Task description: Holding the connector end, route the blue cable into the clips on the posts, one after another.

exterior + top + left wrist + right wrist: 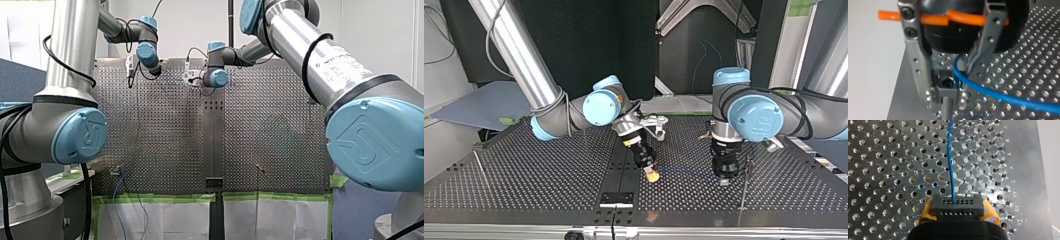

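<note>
Our right gripper (958,210) clamps the connector (956,205), blue cable (950,165) leaving at twelve o'clock; whether our left gripper (949,96) grips, we cannot tell.

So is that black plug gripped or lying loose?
Gripped: in the right wrist view the yellow pads of my right hand press both sides of the black plug, the blue cable running out ahead.

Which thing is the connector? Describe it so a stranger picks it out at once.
Start at the perforated table and find my right gripper, over it in the right wrist view. Between its yellow pads sits the connector, a dark grey block with two rows of small holes. Alone here, it has the blue cable running out of its middle.
</note>
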